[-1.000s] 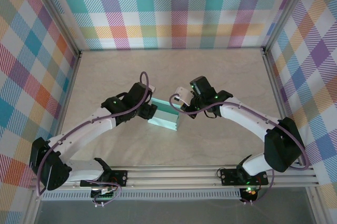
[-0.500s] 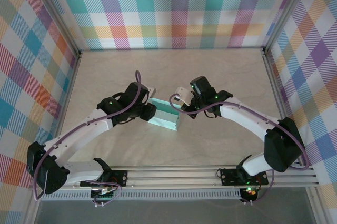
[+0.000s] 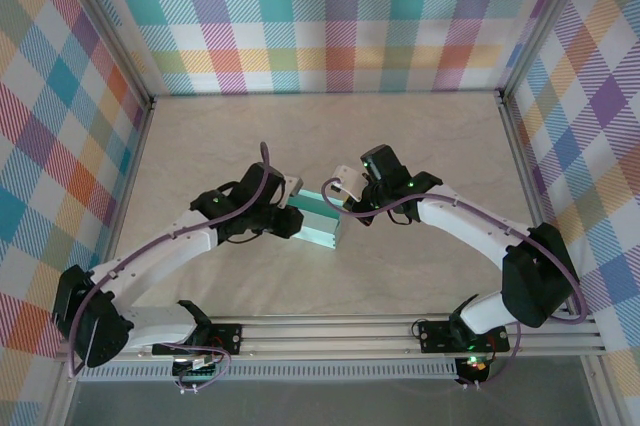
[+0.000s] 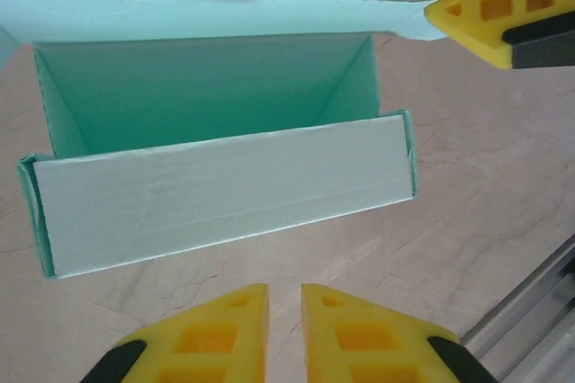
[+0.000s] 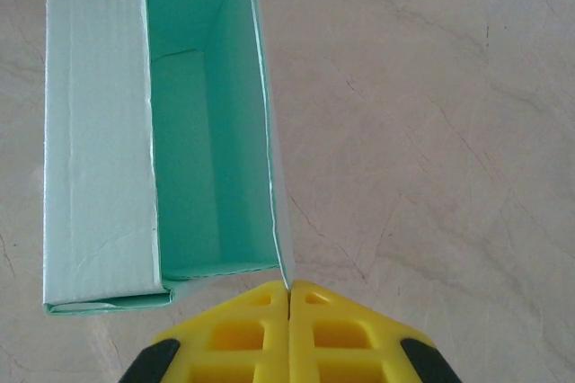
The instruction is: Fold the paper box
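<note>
Marbled table (image 3: 420, 146), open-topped paper box (image 3: 322, 218), right fingers (image 5: 332, 329) pinching its wall, left fingers (image 4: 220, 329) narrowly apart, empty, bases in view

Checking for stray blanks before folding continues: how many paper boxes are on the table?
1. The paper box lies open side up in the middle of the table; the right gripper pinches the end of one long wall. Covered spots could hide another.
</note>
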{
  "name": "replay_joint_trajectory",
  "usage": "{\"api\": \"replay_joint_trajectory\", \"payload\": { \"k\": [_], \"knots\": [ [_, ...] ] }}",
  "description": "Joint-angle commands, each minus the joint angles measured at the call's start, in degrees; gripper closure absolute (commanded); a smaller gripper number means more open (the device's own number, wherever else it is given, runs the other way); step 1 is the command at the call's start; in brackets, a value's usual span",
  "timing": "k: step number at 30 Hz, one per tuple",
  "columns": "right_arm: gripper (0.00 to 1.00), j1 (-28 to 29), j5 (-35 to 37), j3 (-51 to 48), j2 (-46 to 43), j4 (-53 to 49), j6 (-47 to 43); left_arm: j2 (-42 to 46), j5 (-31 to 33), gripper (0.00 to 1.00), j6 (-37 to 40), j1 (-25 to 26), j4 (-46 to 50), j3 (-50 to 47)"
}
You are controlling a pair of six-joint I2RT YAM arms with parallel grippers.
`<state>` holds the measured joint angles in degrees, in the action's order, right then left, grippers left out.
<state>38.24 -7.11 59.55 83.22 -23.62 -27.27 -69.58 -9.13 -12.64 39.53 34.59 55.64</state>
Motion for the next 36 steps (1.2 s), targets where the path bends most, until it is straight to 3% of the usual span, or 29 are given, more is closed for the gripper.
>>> {"api": "replay_joint_trajectory", "payload": {
  "k": [1,10,19,36],
  "knots": [
    [1.00,0.27,-1.49,1.62,0.80,-0.69,0.37,2.29,0.98,0.83,-0.17,-0.63,2.93,-2.67],
    [1.00,0.26,-1.93,2.05,0.63,-1.08,0.37,5.37,3.49,0.86,-5.92,-0.54,-8.75,-13.06],
    [1.00,0.78,-6.28,1.10,-0.16,-1.89,-2.47,0.27,9.04,0.85,-7.52,-0.59,-14.60,-11.57],
    [1.00,3.79,-7.74,2.89,1.99,-1.95,-1.53,-6.62,9.90,0.77,-15.74,-0.43,-23.13,-10.15]
  ]
}}
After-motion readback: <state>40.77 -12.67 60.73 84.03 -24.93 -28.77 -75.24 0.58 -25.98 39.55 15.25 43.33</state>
